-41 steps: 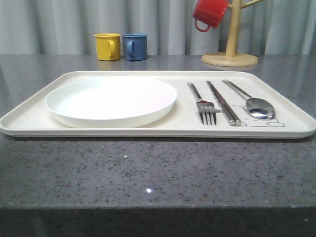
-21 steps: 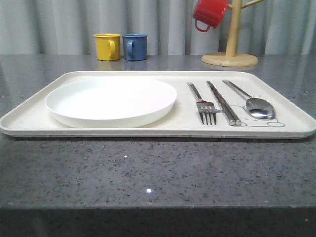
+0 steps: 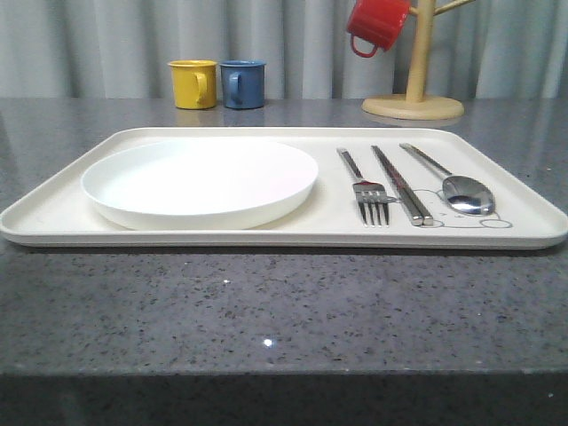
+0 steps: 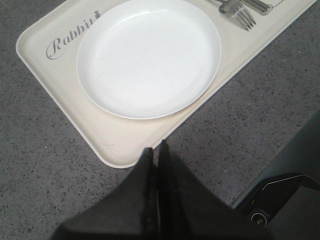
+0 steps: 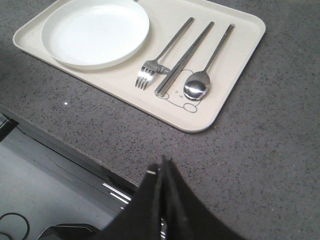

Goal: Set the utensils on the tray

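The cream tray (image 3: 53,217) lies across the grey counter. On its left half rests the round white plate (image 3: 200,182). To the right of the plate lie, side by side, the steel fork (image 3: 368,191), the chopsticks (image 3: 401,184) and the spoon (image 3: 461,188). In the left wrist view my left gripper (image 4: 155,150) hangs shut and holds nothing, over the counter just off a corner of the tray (image 4: 107,142), near the plate (image 4: 148,56). My right gripper (image 5: 160,167) is shut and holds nothing above the counter's front edge, away from the tray (image 5: 235,65) and the spoon (image 5: 197,87).
A yellow mug (image 3: 193,83) and a blue mug (image 3: 242,83) stand at the back of the counter. A wooden mug tree (image 3: 414,84) at the back right carries a red mug (image 3: 374,25). Bare counter lies in front of the tray.
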Robot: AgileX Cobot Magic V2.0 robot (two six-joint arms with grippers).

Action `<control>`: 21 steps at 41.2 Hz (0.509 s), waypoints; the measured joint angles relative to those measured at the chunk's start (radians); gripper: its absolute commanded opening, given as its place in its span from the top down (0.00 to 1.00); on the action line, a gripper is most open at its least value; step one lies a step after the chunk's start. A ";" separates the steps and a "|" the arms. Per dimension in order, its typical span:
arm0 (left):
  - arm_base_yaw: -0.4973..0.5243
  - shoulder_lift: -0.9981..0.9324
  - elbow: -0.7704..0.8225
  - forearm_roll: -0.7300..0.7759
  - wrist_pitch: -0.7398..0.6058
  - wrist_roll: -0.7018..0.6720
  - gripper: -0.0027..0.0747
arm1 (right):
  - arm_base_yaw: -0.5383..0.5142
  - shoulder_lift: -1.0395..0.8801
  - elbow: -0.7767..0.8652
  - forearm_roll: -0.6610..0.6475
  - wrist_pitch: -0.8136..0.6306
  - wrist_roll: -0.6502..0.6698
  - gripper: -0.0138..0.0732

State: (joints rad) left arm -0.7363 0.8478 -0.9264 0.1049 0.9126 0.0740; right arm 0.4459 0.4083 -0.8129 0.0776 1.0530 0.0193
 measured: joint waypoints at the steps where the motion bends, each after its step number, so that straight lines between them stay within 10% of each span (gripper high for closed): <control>1: 0.000 0.000 0.000 0.000 0.000 0.000 0.99 | 0.000 0.000 0.000 0.000 0.000 0.000 0.92; 12: 0.007 -0.013 0.004 -0.006 -0.007 0.005 0.99 | 0.000 0.000 0.000 0.000 0.000 0.000 0.92; 21: 0.270 -0.164 0.026 -0.033 -0.032 0.005 0.99 | 0.000 0.000 0.000 0.000 0.000 0.000 0.92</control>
State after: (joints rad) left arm -0.4664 0.6843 -0.9007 0.0721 0.8802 0.0788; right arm 0.4459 0.4083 -0.8129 0.0776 1.0530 0.0193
